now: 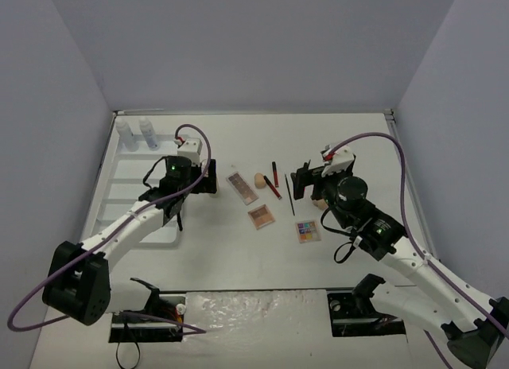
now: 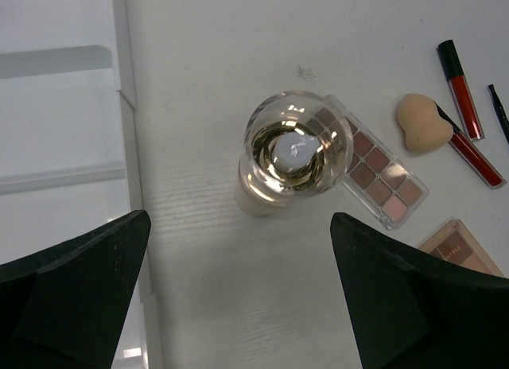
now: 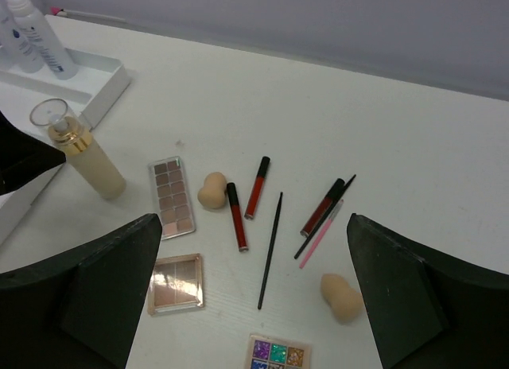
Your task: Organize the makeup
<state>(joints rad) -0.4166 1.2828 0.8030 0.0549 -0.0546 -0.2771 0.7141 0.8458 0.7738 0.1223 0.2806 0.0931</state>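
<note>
The left claw (image 2: 240,222) is spread wide and has hold of nothing. A cream bottle (image 2: 293,154) with a clear cap stands upright in the gap off its fingertips, with bare tabletop (image 2: 238,35) showing on both sides of it, so neither finger touches it. This bottle is just beside the long palette (image 2: 374,168), on the side nearest the white tray (image 2: 123,83).

On the far side of the long palette from the bottle lies a peach sponge (image 2: 420,122), close to it, with two red tubes (image 2: 461,87) next to the sponge. A square palette (image 3: 175,283) lies near the long palette's closer end.

The right claw (image 3: 254,219) is also spread wide and empty, and it hangs above the spread of makeup. Past the red tubes from the long palette lies a thin black brush (image 3: 270,250). Past that again are a third red tube (image 3: 322,206), a pink stick (image 3: 320,235) and a second sponge (image 3: 342,296). A colourful palette (image 3: 278,353) lies well away from the long palette, beyond the square one.

Two white-capped bottles (image 3: 36,35) stand upright in the tray's far corner, well apart from the long palette.
</note>
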